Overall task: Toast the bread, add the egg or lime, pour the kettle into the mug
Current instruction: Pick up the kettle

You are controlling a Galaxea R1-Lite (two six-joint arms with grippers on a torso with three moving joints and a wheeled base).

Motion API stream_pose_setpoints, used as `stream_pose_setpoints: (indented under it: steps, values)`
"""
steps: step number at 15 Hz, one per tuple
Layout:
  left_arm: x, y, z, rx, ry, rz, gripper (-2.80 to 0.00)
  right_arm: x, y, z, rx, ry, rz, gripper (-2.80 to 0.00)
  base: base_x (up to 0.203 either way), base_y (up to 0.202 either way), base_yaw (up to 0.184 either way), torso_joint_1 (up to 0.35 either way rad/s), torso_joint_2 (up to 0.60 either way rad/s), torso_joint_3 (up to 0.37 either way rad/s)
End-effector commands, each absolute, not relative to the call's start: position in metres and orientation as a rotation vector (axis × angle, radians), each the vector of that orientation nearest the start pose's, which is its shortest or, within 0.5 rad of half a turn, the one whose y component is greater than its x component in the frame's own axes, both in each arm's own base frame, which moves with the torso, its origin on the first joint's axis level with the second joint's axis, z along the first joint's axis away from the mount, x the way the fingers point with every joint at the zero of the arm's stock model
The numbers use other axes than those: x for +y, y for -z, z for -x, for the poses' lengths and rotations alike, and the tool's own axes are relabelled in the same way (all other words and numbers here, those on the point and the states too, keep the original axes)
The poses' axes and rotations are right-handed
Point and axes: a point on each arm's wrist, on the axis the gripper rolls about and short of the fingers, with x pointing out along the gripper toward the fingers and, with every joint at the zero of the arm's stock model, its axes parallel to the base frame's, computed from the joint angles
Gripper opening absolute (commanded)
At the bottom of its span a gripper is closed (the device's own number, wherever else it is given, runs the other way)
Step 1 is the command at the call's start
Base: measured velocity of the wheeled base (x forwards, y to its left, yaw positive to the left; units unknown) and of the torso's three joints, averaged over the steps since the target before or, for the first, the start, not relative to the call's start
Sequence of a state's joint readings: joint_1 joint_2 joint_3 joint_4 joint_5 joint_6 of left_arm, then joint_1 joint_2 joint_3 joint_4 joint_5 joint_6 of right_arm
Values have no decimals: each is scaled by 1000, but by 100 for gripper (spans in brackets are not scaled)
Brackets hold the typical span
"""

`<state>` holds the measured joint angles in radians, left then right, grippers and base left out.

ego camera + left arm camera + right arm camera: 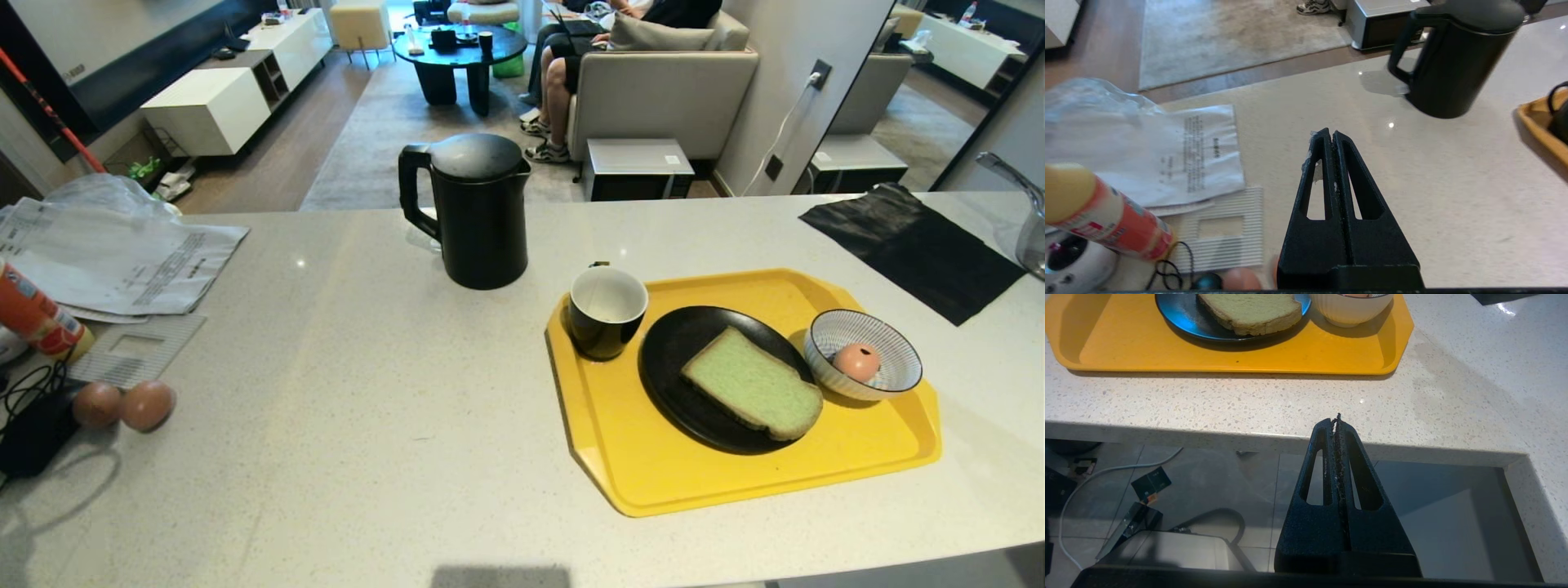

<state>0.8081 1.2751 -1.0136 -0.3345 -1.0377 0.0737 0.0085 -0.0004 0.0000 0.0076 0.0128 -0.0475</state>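
A yellow tray (653,482) on the white counter carries the green-crumbed bread (753,384) on a black plate (678,359), the pinkish egg (856,362) in a striped bowl (898,343), and the black mug (607,312), white inside. The tall black kettle (480,211) stands on the counter behind the tray's left end. No lime shows. Neither arm appears in the head view. My left gripper (1331,134) is shut and empty above the counter's left part, the kettle (1457,61) ahead of it. My right gripper (1336,421) is shut and empty, at the counter's front edge near the tray (1233,359).
Papers (114,253), a plastic bag, an orange tube (37,314), two brown eggs (122,404) and cables crowd the counter's left end. A black cloth (914,245) lies at the back right beside a tap (1016,196). A person sits on a sofa beyond the counter.
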Motion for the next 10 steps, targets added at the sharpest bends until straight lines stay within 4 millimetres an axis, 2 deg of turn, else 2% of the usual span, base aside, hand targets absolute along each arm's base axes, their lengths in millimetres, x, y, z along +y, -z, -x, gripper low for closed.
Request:
stream_pose_setpoints:
  steps: [1,4,5,8,9,10]
  values:
    - [143,-309,-162,-23,230,-97,-280,0,-75,23,7,-23,47,-280,0,0,0,0,0,0]
    - [167,-292,-186,-6,233,-104,-280,0,-74,23,8,-23,46,-280,0,0,0,0,0,0]
    - [179,-283,-202,-4,242,-110,-280,0,-74,23,9,-23,49,-280,0,0,0,0,0,0]
    - [217,-256,-270,-40,291,-150,-280,0,-75,23,7,-23,49,-280,0,0,0,0,0,0]
    - [219,-251,-291,-66,325,-167,-280,0,-75,23,8,-23,47,-280,0,0,0,0,0,0]
    - [210,-251,-308,-92,372,-177,-280,0,-75,23,9,-23,48,-280,0,0,0,0,0,0]
